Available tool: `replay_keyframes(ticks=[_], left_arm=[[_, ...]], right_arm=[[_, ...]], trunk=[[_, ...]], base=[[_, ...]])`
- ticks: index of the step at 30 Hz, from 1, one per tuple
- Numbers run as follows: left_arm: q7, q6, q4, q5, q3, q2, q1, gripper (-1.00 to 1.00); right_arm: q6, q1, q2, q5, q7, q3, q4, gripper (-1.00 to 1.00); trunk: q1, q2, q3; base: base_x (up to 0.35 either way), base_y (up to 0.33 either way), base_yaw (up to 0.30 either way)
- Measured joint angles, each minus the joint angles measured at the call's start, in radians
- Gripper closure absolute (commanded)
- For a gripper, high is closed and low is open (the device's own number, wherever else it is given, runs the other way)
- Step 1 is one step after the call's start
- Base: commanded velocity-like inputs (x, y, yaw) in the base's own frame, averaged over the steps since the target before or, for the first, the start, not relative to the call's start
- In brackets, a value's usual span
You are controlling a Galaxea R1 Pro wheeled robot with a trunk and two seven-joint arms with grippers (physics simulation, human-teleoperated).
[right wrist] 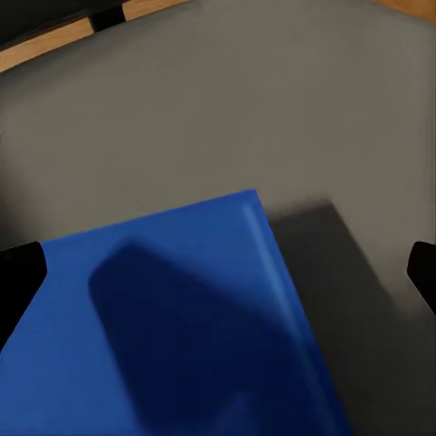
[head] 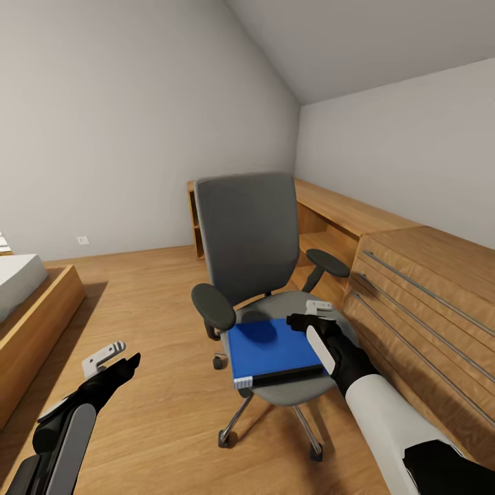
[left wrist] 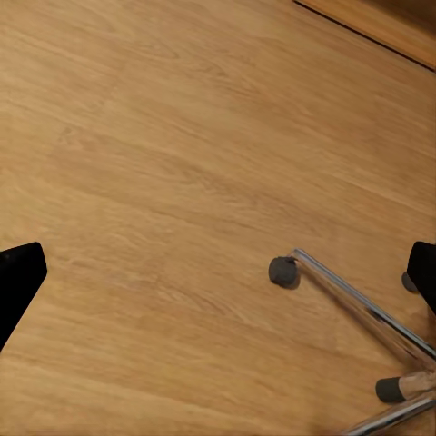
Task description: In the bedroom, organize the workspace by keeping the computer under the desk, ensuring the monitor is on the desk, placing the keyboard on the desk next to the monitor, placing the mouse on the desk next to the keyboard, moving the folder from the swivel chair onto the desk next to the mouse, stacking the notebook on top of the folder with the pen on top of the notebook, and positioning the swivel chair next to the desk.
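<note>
Swivel chair (head: 254, 275) stands on the oak floor (head: 151, 412), just beside a light-wood drawer chest (head: 426, 302). Blue folder (head: 275, 352) lies flat on the chair seat, toward its front edge, white page edges showing at its left end. Right gripper (head: 311, 317) hovers over the folder's far corner, fingers apart, nothing between them; its shadow falls on the blue cover. Left gripper (head: 113, 359) hangs low over bare floor, away from the chair's armrest, fingers spread and empty. Chrome chair leg (left wrist: 363, 309) and caster below it.
</note>
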Motion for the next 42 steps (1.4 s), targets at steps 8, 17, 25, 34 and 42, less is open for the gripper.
replay_keyframes(ticks=[8,17,25,34,42], left_arm=[[0.000,0.000,0.000,0.000,0.000,0.000,0.000,-1.00],[0.001,-0.003,-0.001,0.004,0.001,0.000,0.000,-1.00],[0.000,-0.001,0.004,0.002,0.001,0.000,0.000,-1.00],[-0.001,0.000,0.006,0.001,0.002,0.001,0.000,-1.00],[-0.001,-0.001,0.006,0.002,0.003,0.001,0.000,-1.00]], right_arm=[[0.000,0.000,0.000,0.000,-0.001,0.000,0.000,-1.00],[0.000,0.000,0.000,0.000,-0.001,0.000,0.000,-1.00],[0.000,0.000,0.000,0.000,-0.001,0.000,0.000,-1.00],[0.000,0.000,0.000,0.000,0.000,0.000,0.000,-1.00],[0.000,0.000,-0.001,0.000,0.001,-0.001,0.000,-1.00]], trunk=[[0.000,0.000,0.000],[0.011,-0.021,-0.009],[0.011,-0.021,-0.009],[0.012,-0.021,-0.009],[0.011,-0.021,-0.009]], base=[[-0.001,0.000,0.000],[0.000,0.000,0.000],[0.000,0.000,0.000],[-0.112,0.000,0.000],[-0.016,0.000,0.000]])
